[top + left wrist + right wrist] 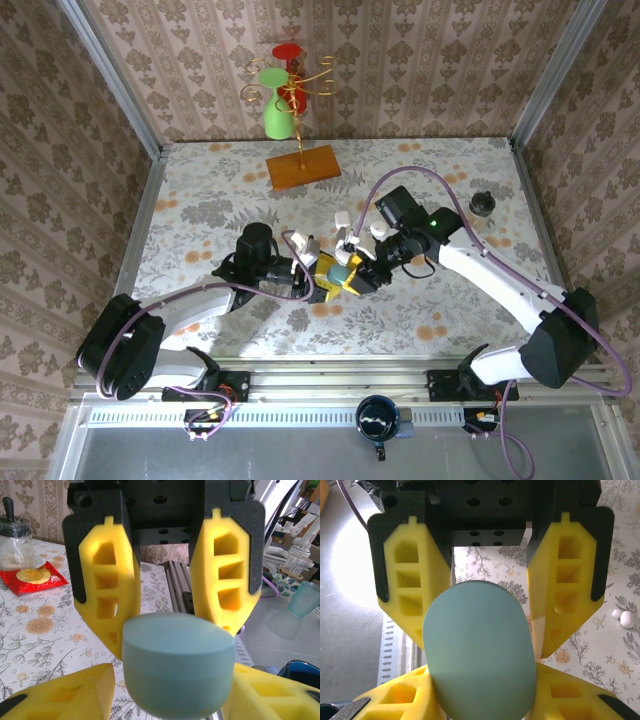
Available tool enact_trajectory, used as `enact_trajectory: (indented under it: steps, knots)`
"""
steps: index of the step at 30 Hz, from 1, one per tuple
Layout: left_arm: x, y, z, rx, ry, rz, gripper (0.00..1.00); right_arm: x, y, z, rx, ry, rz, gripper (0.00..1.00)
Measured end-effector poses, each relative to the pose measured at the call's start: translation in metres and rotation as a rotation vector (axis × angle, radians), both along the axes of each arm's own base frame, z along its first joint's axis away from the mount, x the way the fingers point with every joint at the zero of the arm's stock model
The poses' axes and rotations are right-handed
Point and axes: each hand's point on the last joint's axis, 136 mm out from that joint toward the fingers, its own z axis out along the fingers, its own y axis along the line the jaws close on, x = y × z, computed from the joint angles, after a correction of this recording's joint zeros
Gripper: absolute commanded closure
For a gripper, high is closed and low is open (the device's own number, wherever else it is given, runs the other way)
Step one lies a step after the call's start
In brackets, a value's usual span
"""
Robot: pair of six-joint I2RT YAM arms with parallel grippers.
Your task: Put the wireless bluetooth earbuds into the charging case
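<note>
Left claw [326, 271] is part open around the pale blue charging case [341, 272], and right claw [360, 278] is gripping the same case from the other side. If they start tugging unevenly, that slick shell is probably slipping out. White earbuds [623, 618] are lying loose on the worktop [200, 200], easy to knock.

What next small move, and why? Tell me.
Probably pry the lid open: the case looks shut, clamped by the right tool with the left tool still open around it, while white earbuds lie loose on the table.
</note>
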Motion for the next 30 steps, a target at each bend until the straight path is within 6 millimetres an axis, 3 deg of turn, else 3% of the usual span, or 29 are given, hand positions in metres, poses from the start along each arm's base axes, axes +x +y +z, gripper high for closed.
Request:
enact_trajectory:
  steps: [4,7,13,24,30]
  knots:
    - [0.0001,0.0000,0.0000,0.000,0.000,0.000,0.47,0.0020,0.0007,-0.0056,-0.013,0.014,-0.004,0.84]
    - [0.0003,0.0000,0.0000,0.000,0.002,0.001,0.53,0.0033,0.0011,-0.0055,-0.011,0.008,-0.005,0.84]
    - [0.0019,0.0007,0.0005,-0.001,0.003,0.007,0.48,0.0046,0.0019,-0.0047,-0.007,0.003,-0.008,0.84]
    - [0.0028,0.0002,-0.0038,0.008,0.016,0.005,0.55,0.0057,0.0015,-0.0018,0.002,-0.016,-0.017,0.84]
    - [0.0043,0.0008,-0.0023,0.002,0.012,0.007,0.50,0.0060,0.0017,-0.0016,0.002,-0.013,-0.021,0.84]
